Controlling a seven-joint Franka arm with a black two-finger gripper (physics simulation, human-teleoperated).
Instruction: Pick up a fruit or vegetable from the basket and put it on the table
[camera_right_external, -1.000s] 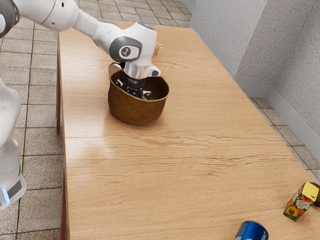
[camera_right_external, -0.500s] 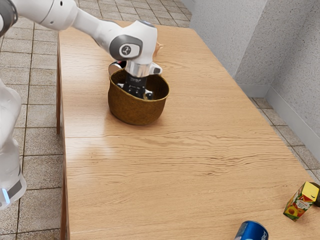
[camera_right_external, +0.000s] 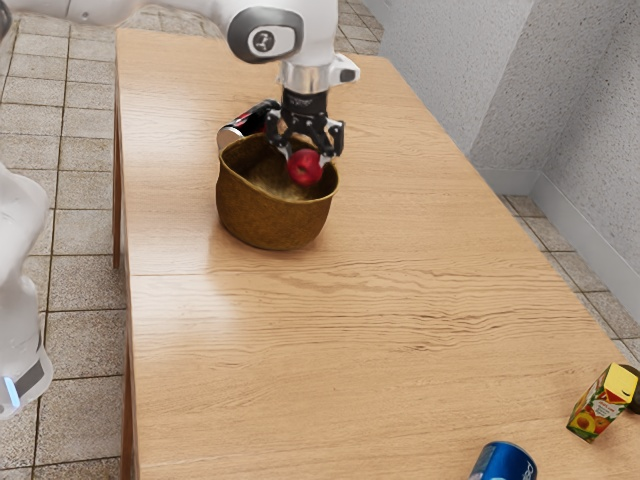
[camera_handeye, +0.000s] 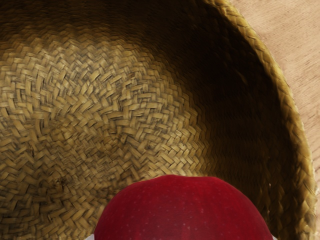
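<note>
My gripper (camera_right_external: 306, 162) is over the basket's opening, toward the exterior view's right side of it, shut on a red apple (camera_right_external: 305, 168). A finger stands on either side of the fruit, which is level with the rim. The brown woven basket (camera_right_external: 272, 215) is upright on the table (camera_right_external: 330, 320). In the wrist view the apple (camera_handeye: 182, 212) is large at the lower edge, with the basket's woven floor (camera_handeye: 100, 115) below it and the curved rim (camera_handeye: 287, 95) beside it.
A dark can with a silver end (camera_right_external: 230, 134) lies behind the basket. A juice carton (camera_right_external: 601, 403), a dark object (camera_right_external: 633, 388) beside it and a blue can (camera_right_external: 504, 463) are at the near end of the table.
My hand has risen out of the basket and shifted toward the exterior view's right. The apple has come up with it from inside.
</note>
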